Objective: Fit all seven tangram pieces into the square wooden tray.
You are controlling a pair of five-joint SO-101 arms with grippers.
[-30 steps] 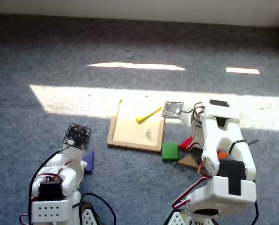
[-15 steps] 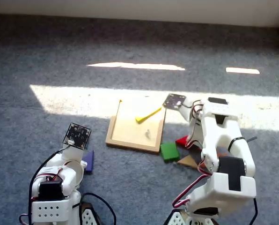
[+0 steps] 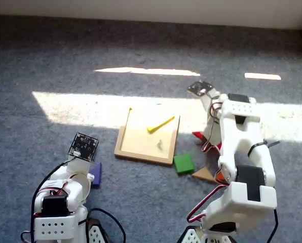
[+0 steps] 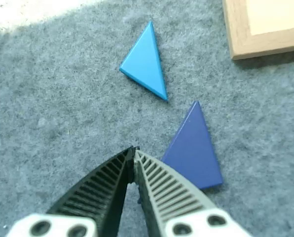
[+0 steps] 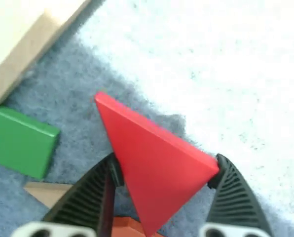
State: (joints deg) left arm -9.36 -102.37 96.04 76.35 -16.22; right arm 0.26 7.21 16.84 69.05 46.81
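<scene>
**Red triangle clasped, tray waiting**

The right gripper (image 5: pixel 165 170) is clamped on the red triangle (image 5: pixel 152 148), one jaw on each slanting edge. The piece sits just off the right edge of the wooden tray (image 3: pixel 121 147), and the shadow under it suggests it is clear of the floor. The step in hand looks like carrying it over the rim and setting it down.

To do that well, the piece should go across level and high enough to clear the raised rim. It should also keep away from the yellow piece (image 3: pixel 160 124) in the tray's far half, which looks thin and possibly tilted. The long edge is best squared to a tray wall before the jaws let go, since a slanted hold on a wedge could slip.

The green square (image 3: pixel 184 163) lies at the tray's near right corner, with the tan triangle (image 3: pixel 204 174) and an orange piece (image 5: pixel 125 227) just to the right of it. Off the tray's near left corner, the left gripper (image 4: pixel 133 153) has its jaws pressed together on nothing. It points between the dark blue triangle (image 4: pixel 194 148) and the light blue triangle (image 4: pixel 146 64).

Everything rests on grey-blue carpet (image 3: pixel 65 66), whose soft pile could let pieces tip. A band of sunlight (image 3: pixel 80 109) crosses it at the tray's far edge, and the pale foot of a wall (image 3: pixel 141 10) runs well beyond.
</scene>
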